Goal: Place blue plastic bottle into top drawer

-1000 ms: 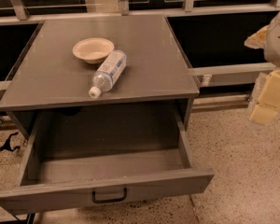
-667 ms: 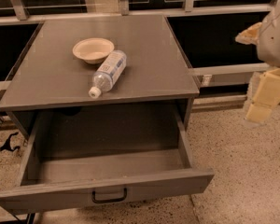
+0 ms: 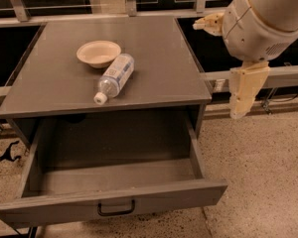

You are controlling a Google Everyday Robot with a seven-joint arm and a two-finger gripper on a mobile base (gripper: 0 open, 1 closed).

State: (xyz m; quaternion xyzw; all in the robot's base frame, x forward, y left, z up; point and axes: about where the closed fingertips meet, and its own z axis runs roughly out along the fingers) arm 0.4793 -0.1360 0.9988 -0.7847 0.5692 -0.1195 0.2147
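Note:
The blue plastic bottle (image 3: 115,76) lies on its side on the grey cabinet top (image 3: 159,68), white cap toward the front edge, its base touching the beige bowl. The top drawer (image 3: 49,209) is pulled out and nothing lies in it; its dark loop handle (image 3: 116,209) is centred on the front panel. My gripper (image 3: 216,70) hangs in the air off the cabinet's right edge, well right of the bottle. Its two cream fingers (image 3: 243,90) stand wide apart with nothing between them.
A beige shallow bowl (image 3: 98,52) sits on the cabinet top behind the bottle. A metal rail (image 3: 283,76) and dark panels run behind and to the right of the cabinet. Speckled floor (image 3: 268,172) lies to the right of the drawer. Black cables (image 3: 5,152) lie at left.
The arm has swung left, toward the cabinet's right edge, and looms larger in view. The bottle, bowl and drawer have not moved.

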